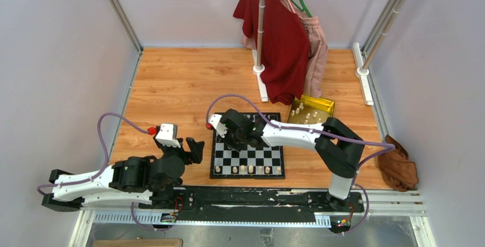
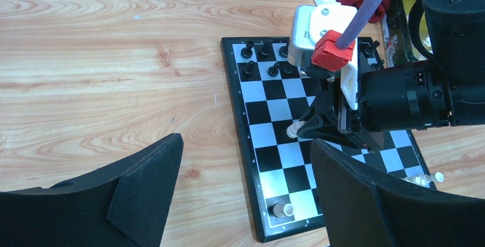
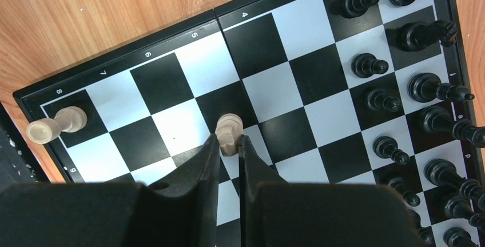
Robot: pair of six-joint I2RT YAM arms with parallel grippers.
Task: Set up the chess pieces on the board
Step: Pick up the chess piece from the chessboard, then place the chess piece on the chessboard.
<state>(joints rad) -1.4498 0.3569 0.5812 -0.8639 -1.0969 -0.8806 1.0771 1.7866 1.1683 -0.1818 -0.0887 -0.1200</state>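
Note:
The board (image 1: 260,158) lies between the arms on the wooden table. My right gripper (image 3: 229,142) is shut on a cream chess piece (image 3: 230,126) over the board's middle squares. The same piece (image 2: 293,128) shows at the fingertips in the left wrist view. Black chessmen (image 3: 366,64) fill two rows at the far side. Several cream chessmen (image 1: 250,168) stand along the near row, one of them in the corner (image 3: 54,126). My left gripper (image 1: 191,147) hovers open just left of the board, with nothing between its fingers (image 2: 143,184).
A gold tin (image 1: 322,104) holding more cream pieces sits behind the board's right corner. A clothes rack (image 1: 260,30) with a red garment stands at the back. A brown cloth (image 1: 398,167) lies at the right edge.

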